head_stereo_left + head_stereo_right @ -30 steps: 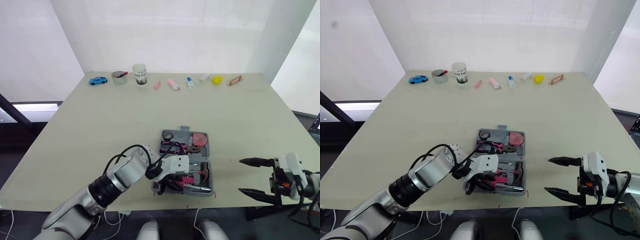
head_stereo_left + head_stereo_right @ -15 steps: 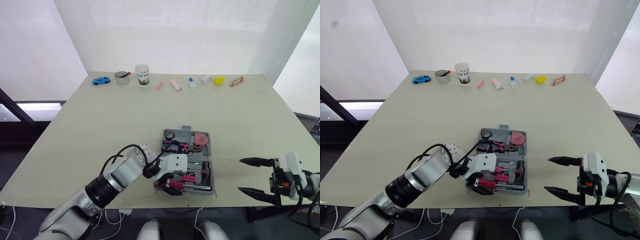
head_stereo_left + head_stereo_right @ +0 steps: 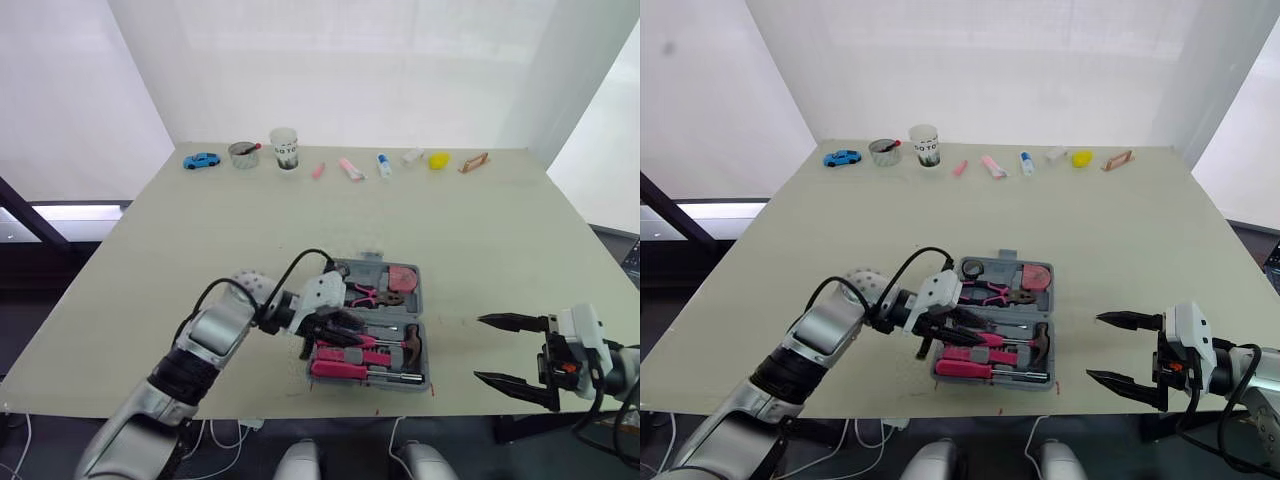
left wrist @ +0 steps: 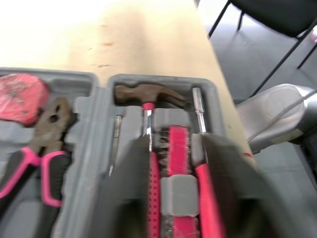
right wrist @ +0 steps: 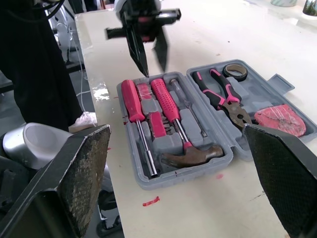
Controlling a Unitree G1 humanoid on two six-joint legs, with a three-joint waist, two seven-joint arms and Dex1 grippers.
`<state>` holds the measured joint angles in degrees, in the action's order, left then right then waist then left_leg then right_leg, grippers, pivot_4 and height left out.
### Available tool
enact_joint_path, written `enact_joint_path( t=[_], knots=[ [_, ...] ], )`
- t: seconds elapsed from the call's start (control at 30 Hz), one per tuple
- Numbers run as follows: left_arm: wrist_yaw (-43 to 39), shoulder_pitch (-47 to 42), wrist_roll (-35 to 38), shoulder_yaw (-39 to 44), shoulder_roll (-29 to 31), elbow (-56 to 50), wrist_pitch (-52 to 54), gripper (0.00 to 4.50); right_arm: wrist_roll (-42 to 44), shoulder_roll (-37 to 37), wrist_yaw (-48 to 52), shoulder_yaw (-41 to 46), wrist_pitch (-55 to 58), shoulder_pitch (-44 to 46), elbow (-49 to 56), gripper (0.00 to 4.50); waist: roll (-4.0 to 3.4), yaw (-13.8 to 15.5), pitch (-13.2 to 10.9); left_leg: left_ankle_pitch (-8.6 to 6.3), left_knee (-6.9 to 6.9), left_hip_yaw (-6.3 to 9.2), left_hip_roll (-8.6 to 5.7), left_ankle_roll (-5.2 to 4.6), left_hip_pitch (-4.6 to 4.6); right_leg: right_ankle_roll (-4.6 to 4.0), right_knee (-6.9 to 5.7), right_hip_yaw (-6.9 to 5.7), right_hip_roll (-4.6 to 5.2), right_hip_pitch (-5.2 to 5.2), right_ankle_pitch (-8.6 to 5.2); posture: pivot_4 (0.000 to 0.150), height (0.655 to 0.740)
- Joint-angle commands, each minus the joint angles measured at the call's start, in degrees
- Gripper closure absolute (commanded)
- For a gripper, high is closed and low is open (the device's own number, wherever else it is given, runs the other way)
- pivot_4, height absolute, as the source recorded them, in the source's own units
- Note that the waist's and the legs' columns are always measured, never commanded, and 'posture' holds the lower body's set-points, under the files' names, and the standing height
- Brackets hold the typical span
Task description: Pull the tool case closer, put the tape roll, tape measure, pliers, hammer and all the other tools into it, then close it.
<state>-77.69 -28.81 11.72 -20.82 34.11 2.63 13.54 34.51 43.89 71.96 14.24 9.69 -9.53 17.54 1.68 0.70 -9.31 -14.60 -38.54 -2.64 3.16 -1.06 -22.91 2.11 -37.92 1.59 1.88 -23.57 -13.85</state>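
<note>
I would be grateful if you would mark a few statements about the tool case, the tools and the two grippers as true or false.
1. The tool case lies open on the table. True.
2. The hammer lies on the table outside the case. False: it lies inside the case.
3. The right gripper has its jaws shut on the pliers. False: its jaws are open and empty, off to the right of the case, and the pliers lie in the case.
4. A blue toy car stands near the table's far edge. True.
5. The left gripper is at the left end of the case with its jaws open. True.
</note>
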Motion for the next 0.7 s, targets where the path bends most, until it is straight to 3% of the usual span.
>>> enact_joint_path(
  t=[0.03, 0.33, 0.7],
  knots=[
    [-2.74, 1.13, 2.69, 1.14, -2.21, 1.90, -6.14, 4.46, 0.94, -0.32, -0.41, 0.09, -0.39, 0.81, 1.87, 0.00, 0.00, 0.02, 0.00, 0.00, 0.00, -0.01, 0.00, 0.00, 0.00, -0.04, 0.00, 0.00, 0.00, 0.00, 0.03, 0.150, 0.7400],
    [-3.58, 3.45, -1.45, -1.03, -4.75, 10.70, -16.83, 4.46, 1.32, -0.19, -0.93, 0.45, 0.03, 0.91, 2.53, 0.00, -0.01, -0.03, 0.01, 0.00, 0.00, -0.02, 0.00, 0.00, 0.01, -0.06, 0.00, 0.02, -0.01, 0.00, 0.04, 0.150, 0.7400],
    [-3.31, 2.08, -4.35, -1.70, -8.19, 19.07, -20.97, 4.46, 1.54, -0.23, -1.78, 0.56, 0.42, 0.79, 3.31, 0.00, -0.01, 0.02, 0.01, 0.00, 0.00, 0.00, 0.00, 0.00, 0.00, -0.07, -0.01, 0.00, 0.00, 0.00, 0.05, 0.150, 0.7400]
  ],
)
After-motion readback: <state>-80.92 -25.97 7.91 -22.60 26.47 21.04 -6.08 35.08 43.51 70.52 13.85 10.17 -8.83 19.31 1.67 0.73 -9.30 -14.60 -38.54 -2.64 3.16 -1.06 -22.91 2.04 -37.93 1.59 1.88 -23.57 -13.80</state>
